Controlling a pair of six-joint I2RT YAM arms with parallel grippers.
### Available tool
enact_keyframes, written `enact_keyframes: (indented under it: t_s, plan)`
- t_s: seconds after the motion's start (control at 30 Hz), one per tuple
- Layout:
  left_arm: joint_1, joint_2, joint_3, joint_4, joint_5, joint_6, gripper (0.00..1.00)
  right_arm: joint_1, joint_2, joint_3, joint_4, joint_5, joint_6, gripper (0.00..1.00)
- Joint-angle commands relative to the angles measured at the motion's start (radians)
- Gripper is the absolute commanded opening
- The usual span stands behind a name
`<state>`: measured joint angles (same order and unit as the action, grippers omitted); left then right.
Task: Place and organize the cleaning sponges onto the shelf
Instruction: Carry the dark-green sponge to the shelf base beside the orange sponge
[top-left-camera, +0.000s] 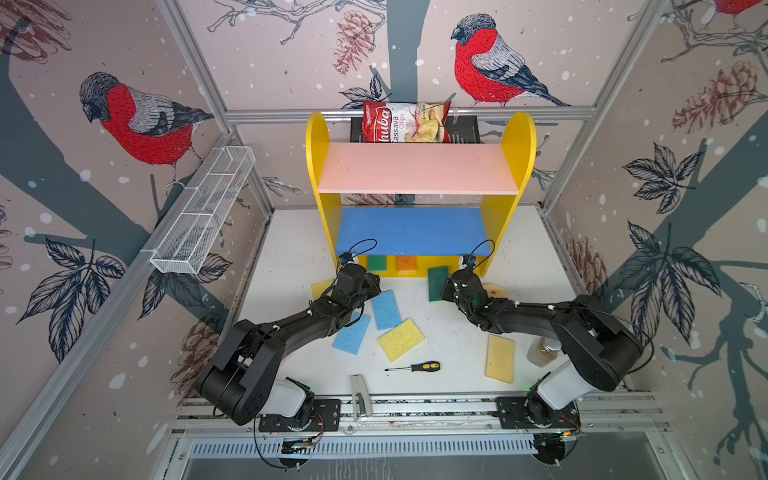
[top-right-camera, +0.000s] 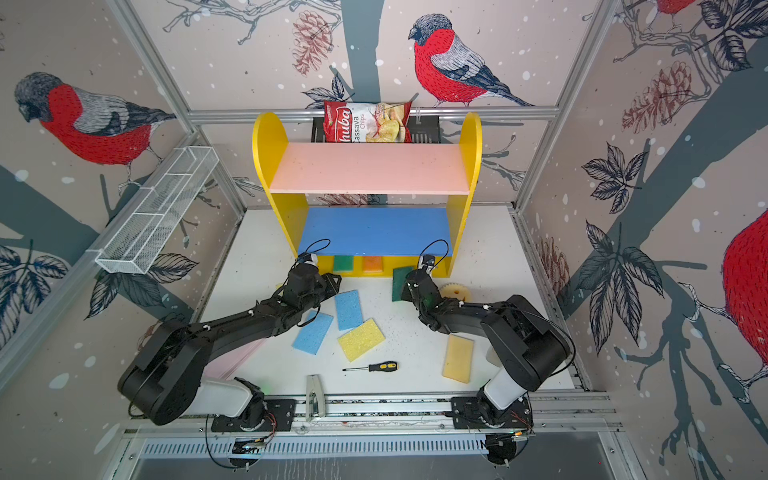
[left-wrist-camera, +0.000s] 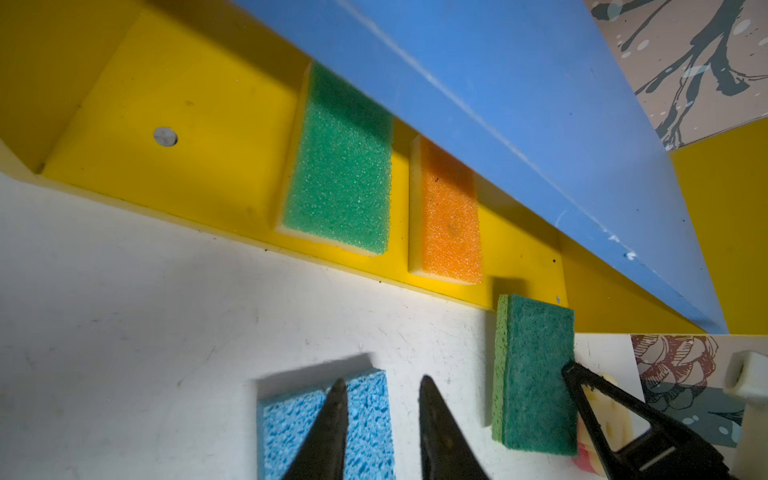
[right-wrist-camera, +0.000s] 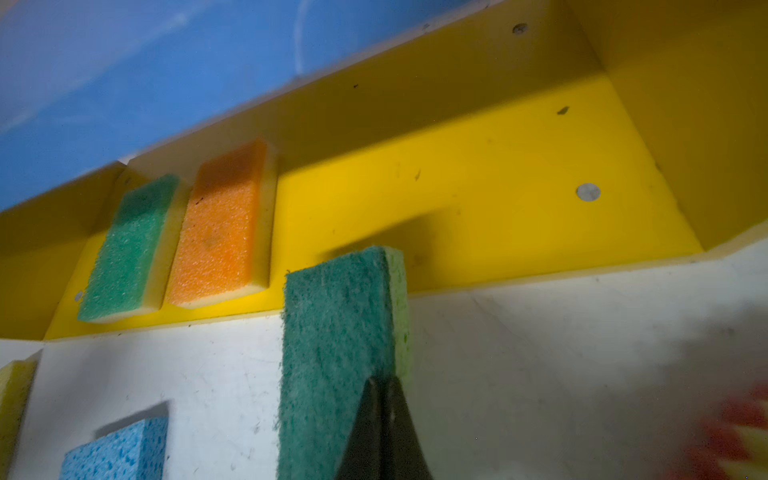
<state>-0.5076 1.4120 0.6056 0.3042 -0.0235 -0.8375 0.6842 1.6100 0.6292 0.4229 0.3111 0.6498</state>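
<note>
Looking down in a top view: the shelf has a green sponge and an orange sponge side by side on its yellow base. The dark green sponge sits at that base's front lip, next slot along, so a row is building, I'd say.

Left wrist view: the left gripper is part open and empty, hovering over a light blue sponge, probably the next pick.

Right wrist view: the right gripper is clamped tight on the dark green sponge's near edge, leaving the leading end free to slide under the blue board.
</note>
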Motion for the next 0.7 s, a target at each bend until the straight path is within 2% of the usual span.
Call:
enact_keyframes:
  t_s: [0.0,0.33,0.43,0.67]
  plan:
    - [0.001,-0.005,-0.005,0.008,0.012,0.008,0.30,0.000,0.033,0.016,0.088,0.049,-0.029,0.01]
    - [0.000,0.017,-0.006,0.030,0.042,-0.006,0.31,-0.008,0.095,0.040,0.154,0.082,-0.094,0.03]
    - [-0.014,0.041,0.005,0.058,0.072,-0.001,0.31,-0.012,0.118,0.056,0.144,0.102,-0.106,0.07]
    - [-0.124,0.177,0.113,0.085,0.143,0.031,0.31,-0.028,0.159,0.065,0.151,0.080,-0.098,0.21]
